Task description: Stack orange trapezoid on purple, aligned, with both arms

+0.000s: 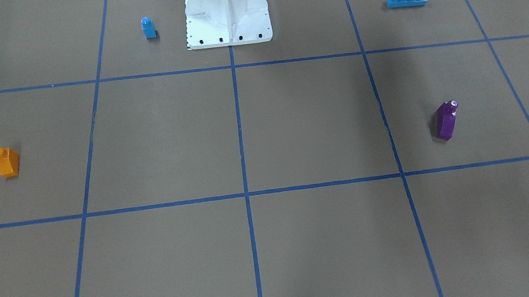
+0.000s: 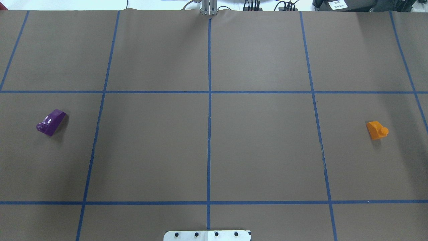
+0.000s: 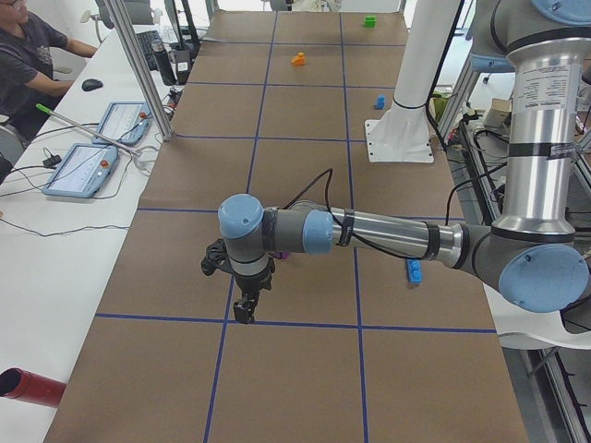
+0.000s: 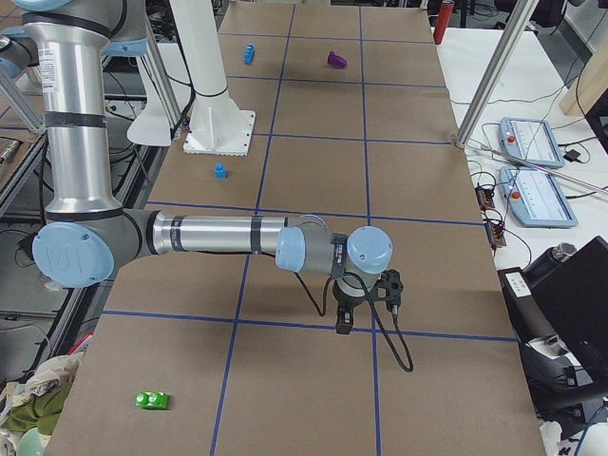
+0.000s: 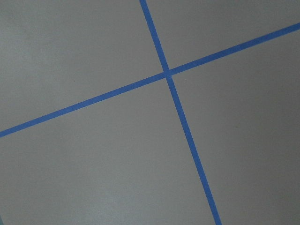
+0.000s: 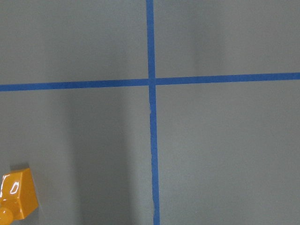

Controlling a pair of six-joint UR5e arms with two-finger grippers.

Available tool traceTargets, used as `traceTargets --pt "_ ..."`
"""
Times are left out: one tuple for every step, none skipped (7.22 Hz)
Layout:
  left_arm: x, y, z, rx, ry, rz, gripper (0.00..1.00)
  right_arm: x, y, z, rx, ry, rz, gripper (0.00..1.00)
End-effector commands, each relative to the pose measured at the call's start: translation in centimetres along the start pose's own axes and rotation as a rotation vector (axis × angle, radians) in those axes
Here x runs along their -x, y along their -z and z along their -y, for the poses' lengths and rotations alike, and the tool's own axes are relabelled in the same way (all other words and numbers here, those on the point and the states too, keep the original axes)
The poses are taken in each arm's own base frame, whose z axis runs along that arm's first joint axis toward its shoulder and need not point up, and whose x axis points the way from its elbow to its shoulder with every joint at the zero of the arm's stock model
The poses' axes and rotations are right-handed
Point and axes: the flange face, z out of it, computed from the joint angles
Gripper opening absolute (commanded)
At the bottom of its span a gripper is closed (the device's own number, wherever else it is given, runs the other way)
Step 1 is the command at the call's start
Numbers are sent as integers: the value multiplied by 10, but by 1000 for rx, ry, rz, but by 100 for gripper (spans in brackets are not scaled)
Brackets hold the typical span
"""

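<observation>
Brown table (image 2: 267, 150), blue tape grid (image 2: 209, 134)

Silver-grey jointed arms (image 3: 388, 231), light-blue joint caps (image 3: 242, 216), black cables (image 3: 325, 172), white pedestal (image 1: 227, 11).

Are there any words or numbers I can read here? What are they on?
Nothing reads clearly.
White label on the black box past the table's far edge: print too blurred to read.
Sticker on the left arm: print too small to read.
</observation>
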Motion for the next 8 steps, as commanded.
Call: traceTargets --pt "-4 6 3 -12 -12 5 100 2 3 1 -7 6 0 100" --pt "-11 16 6 -27 -24 9 100 4 5 3 -10 7 2 100" --pt "-28 28 17 -61 -70 20 100 12 12 6 -24 20 3 100" --pt "-58 37 29 -82 -109 22 100 30 29 14 -58 55 -3 100" --pt "-87 50 43 -122 -126 22 100 39 37 21 -73 66 2 100" --pt "-120 35 58 -129 -173 4 100 35 33 17 -63 59 12 100" --pt "-157 10 69 -118 -144 -27 100 45 36 21 -80 89 53 100" --pt "-201 -13 78 -121 -57 -70 100 42 33 19 -110 119 60 100"
